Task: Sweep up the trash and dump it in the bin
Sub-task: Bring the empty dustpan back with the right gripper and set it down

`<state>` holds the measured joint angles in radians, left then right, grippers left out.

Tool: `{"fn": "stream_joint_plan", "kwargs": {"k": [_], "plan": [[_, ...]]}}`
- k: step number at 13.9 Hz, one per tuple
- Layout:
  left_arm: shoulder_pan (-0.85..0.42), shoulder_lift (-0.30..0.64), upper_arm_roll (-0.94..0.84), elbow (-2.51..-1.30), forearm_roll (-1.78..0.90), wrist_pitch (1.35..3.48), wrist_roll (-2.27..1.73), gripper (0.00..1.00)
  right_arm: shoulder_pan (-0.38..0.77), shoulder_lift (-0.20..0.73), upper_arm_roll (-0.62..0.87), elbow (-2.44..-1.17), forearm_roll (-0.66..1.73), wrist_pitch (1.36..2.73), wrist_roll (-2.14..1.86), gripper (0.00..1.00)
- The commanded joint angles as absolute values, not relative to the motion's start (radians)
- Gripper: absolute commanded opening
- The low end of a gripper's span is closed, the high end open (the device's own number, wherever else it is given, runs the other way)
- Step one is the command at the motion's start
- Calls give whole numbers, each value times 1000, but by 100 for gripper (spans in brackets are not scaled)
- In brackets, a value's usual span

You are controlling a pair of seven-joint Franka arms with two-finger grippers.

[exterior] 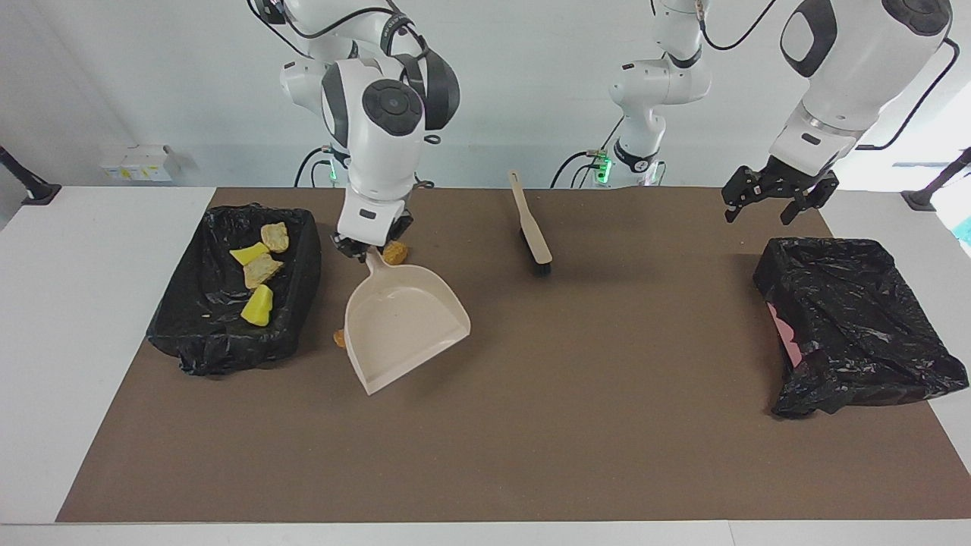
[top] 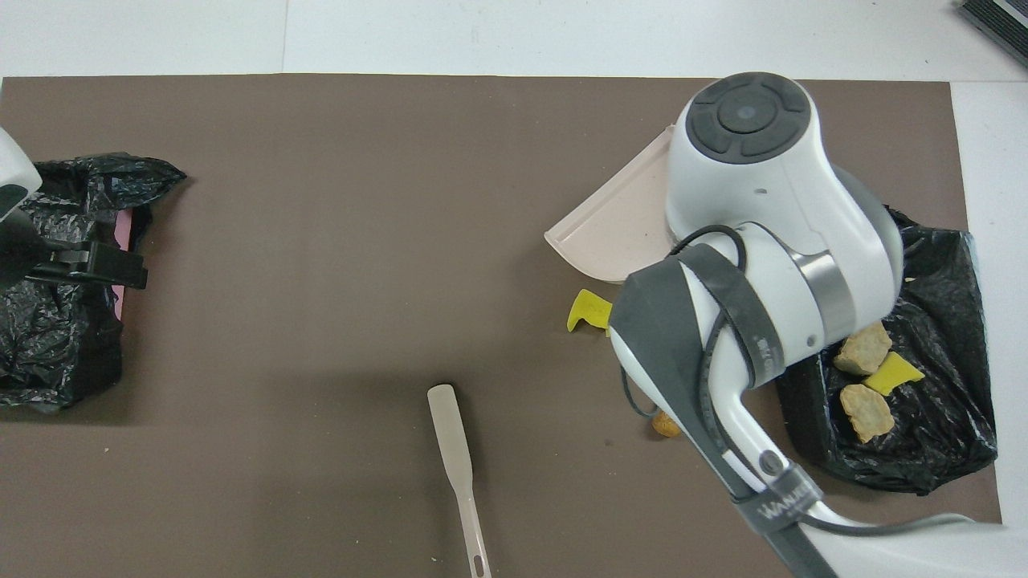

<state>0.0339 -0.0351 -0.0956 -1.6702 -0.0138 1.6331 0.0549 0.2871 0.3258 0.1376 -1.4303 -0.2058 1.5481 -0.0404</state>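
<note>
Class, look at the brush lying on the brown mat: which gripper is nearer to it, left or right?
Right. The right gripper, holding the dustpan by its handle, hangs beside the brush, toward the right arm's end. The left gripper waits, open, at the left arm's end, by the black-lined bin.

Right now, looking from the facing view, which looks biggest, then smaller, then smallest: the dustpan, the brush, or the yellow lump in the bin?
1. Dustpan, biggest.
2. Brush, long but thin.
3. Yellow lump, smallest by far.
</note>
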Motion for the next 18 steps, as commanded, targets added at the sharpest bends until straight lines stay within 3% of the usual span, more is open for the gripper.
{"fn": "stream_joint_plan", "kwargs": {"k": [1,6,11,18], "plan": [[48,-32,-103,-1667,-25,1644,66,100,359,438,137,-1289,-157,1564,217,0],[49,-32,-103,-1667,-25,1644,66,100,466,566,137,-1204,-34,1718,576,0],[48,-32,-103,-1667,-25,1644,66,100,538,644,137,-1210,29,1903,704,0],[49,-32,-103,-1667,-25,1644,66,100,586,641,137,-1333,86,2039,721,0]]}}
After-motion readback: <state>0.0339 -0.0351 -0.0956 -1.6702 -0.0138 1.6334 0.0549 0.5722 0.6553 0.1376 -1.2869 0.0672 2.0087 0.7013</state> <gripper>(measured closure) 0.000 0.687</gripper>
